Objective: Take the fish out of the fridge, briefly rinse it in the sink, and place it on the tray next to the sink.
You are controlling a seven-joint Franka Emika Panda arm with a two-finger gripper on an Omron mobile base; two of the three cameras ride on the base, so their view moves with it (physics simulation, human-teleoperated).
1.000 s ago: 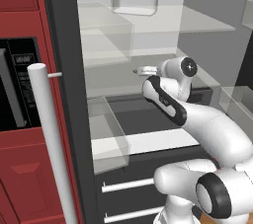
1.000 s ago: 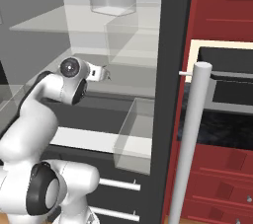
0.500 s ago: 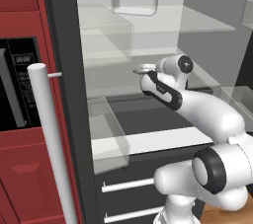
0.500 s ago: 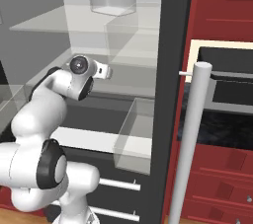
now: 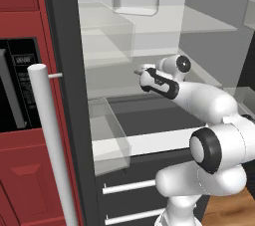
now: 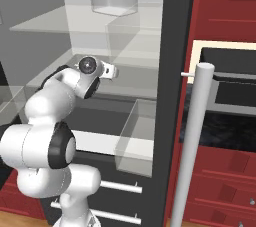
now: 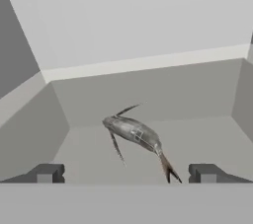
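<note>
The open fridge (image 5: 64, 95) holds the white arm reaching onto a middle shelf. Its gripper (image 7: 126, 173), jaws spread wide and empty, faces the fish (image 7: 134, 134) lying just ahead between the fingertips, long axis slanted, tail nearest the hand.

flat even rendered light, no glare, faint soft shadows, translucent shelves hazy, hand view slightly soft

Open shelf floor (image 7: 207, 139) lies around the fish (image 7: 134, 134) — fridge walls (image 7: 29, 119) close both sides.
</note>
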